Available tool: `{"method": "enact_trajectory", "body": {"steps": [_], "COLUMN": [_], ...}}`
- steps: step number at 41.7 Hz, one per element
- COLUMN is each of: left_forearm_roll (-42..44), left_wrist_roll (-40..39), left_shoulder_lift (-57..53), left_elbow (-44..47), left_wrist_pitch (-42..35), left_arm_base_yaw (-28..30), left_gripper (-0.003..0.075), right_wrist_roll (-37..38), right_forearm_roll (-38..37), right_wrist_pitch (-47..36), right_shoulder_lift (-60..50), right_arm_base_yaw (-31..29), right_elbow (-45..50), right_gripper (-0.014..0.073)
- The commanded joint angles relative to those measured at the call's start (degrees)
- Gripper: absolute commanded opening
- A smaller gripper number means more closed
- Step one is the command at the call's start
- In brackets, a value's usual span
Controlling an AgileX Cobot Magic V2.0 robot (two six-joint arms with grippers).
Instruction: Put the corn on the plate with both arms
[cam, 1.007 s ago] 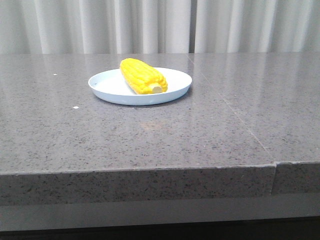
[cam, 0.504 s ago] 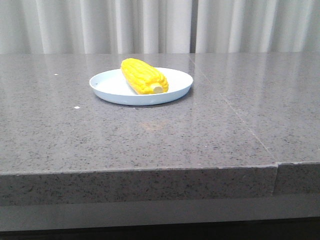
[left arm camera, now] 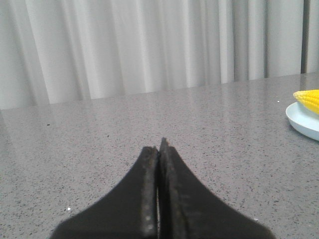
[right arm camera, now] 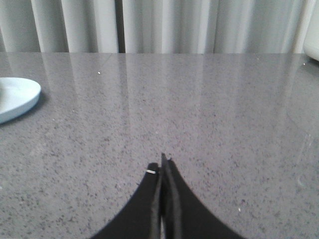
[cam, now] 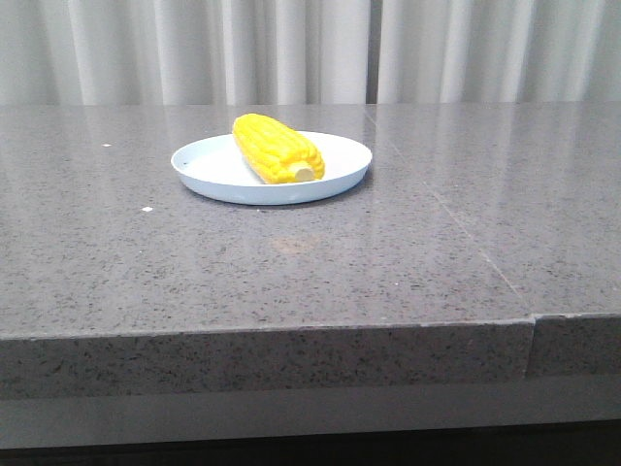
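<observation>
The yellow corn (cam: 278,148) lies on the pale blue-white plate (cam: 210,170) at the middle of the grey table, its pale stub end pointing to the front. Neither gripper shows in the front view. In the left wrist view my left gripper (left arm camera: 159,147) is shut and empty, high over bare table, with the plate's rim (left arm camera: 301,119) and the corn's tip (left arm camera: 309,98) far off at the frame's edge. In the right wrist view my right gripper (right arm camera: 160,167) is shut and empty, with the plate's rim (right arm camera: 20,97) far off.
Grey speckled stone table (cam: 388,252) with a seam (cam: 456,233) running back on the right and a front edge near the camera. White curtains (cam: 291,49) hang behind. A white object's edge (right arm camera: 313,47) shows at the far corner in the right wrist view.
None apart from slight camera jitter; the corn and plate stay in place.
</observation>
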Motion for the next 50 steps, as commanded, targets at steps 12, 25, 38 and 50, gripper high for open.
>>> {"method": "enact_trajectory", "body": {"steps": [12,25,38,50], "left_forearm_roll": [-0.5,-0.5,-0.5,-0.5], "left_wrist_roll": [-0.5,-0.5,-0.5,-0.5], "left_shoulder_lift": [-1.1,-1.1,-1.1,-1.1], "left_elbow": [0.1,0.1,0.1,0.1], "left_wrist_pitch": [-4.5,-4.5,-4.5,-4.5], "left_arm_base_yaw": [0.1,0.1,0.1,0.1], "left_gripper": [-0.0020,-0.0020,-0.0020,-0.0020], "right_wrist_roll": [-0.3,-0.2,-0.2,-0.2], "right_forearm_roll": [0.3,0.3,0.3,0.3], "right_wrist_pitch": [-7.6,-10.5,-10.4,-10.4], "right_shoulder_lift": [-0.9,-0.9,-0.9,-0.9], "right_arm_base_yaw": [-0.6,-0.6,-0.6,-0.6], "right_elbow": [0.4,0.4,0.4,0.4], "right_gripper": [-0.0068,-0.0068,-0.0068,-0.0068]}}
